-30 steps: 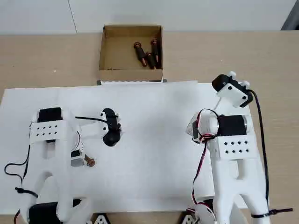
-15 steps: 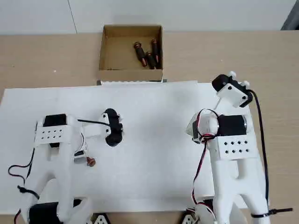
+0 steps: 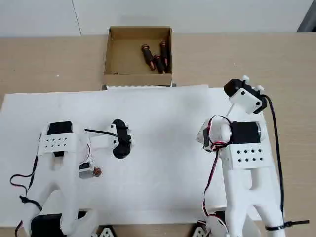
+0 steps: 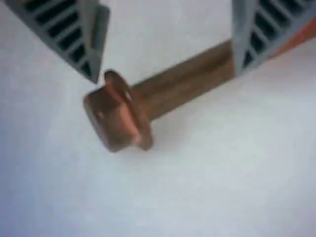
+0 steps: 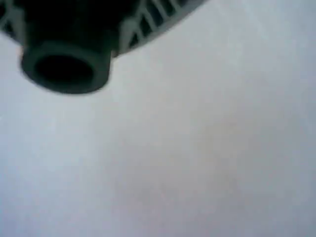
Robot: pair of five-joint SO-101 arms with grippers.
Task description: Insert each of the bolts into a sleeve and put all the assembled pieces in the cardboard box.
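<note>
Where fingers stand: fingers [image 4: 84, 39] of left gripper [image 4: 168, 71] are spread apart & set above the bolt [image 4: 123, 116], along its length; nothing is clamped yet.
Bolt pos.: laid flat on white paper [image 4: 222, 187], flanged head clear of the fingers, shank run betw. them w/ far end out of the picture beyond one finger; in high view it is found toward the table's near side, beside the L arm.
Handling (judged): solid metal, so stiff, not fragile, weighty for its size; smooth round shank is likely to roll or slip if pinched off-centre.
Grip pt (judged): shank is best taken just behind the head, square across, so the tip end is left free for insertion.
Other side: right gripper [image 5: 79, 24] is closed on a black sleeve [image 5: 64, 66], open bore shown, over the paper.
Sleeve handling (judged): hollow, light, prob. rigid; bore must be kept lined up w/ shank.
Far end: cardboard box [image 3: 106, 54] sits on table [image 3: 49, 59] at the paper's far edge, well apart from both grippers; a few assembled pieces [image 3: 155, 57] are laid inside.
</note>
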